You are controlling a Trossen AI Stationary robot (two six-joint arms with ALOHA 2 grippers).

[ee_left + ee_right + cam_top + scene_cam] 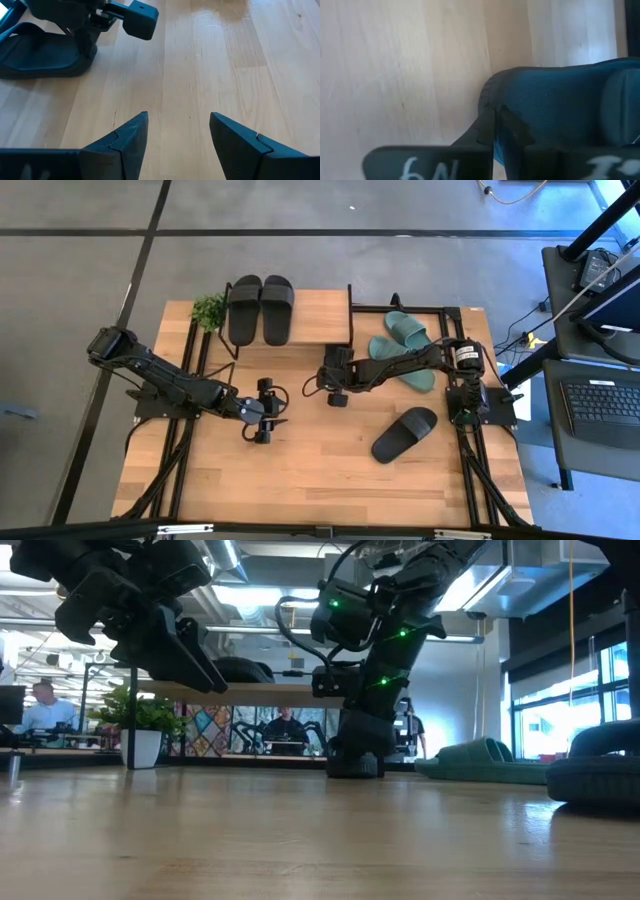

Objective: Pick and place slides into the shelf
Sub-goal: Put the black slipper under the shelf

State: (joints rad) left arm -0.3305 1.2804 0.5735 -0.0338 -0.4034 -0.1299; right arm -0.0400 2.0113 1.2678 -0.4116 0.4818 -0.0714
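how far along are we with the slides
Done: two black slides on the shelf. In hand: nothing; right gripper, jaws shut and empty, beside the shelf. Left: lone black slide and two teal slides on the table; left gripper waits open.

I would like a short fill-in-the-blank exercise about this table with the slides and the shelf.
1. The shelf carries ___ black slides on top.
2. The left gripper is ___, holding nothing.
3. The right gripper is shut on ___.
Missing words: two; open; nothing.
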